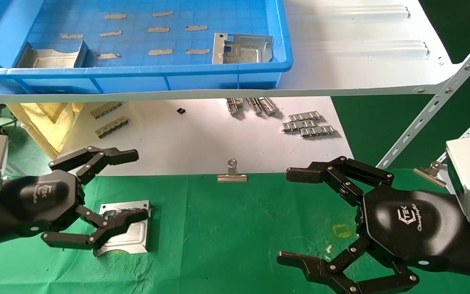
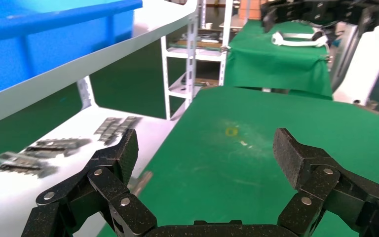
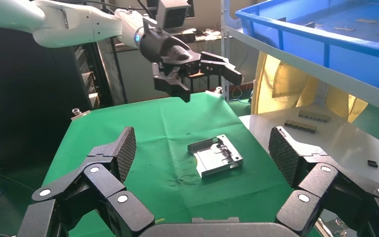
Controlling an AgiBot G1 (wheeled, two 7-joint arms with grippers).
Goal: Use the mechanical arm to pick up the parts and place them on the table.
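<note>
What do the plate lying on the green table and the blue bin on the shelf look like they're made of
The plate looks like thin stamped sheet metal, bare silver: it shines and has pressed steps. The blue bin looks like moulded plastic: glossy, even colour, ribbed walls. The table is covered in wrinkled green cloth.

Desk scene, both hands hovering open.
One part (image 1: pixel 127 228) lying on the green desk (image 1: pixel 227 228) under the left hand (image 1: pixel 92 196); right hand (image 1: pixel 320 216) hanging empty.

Both black hands just hover low with fingers spread wide, left hand (image 1: pixel 92 196) and right hand (image 1: pixel 333 216), holding nothing.
</note>
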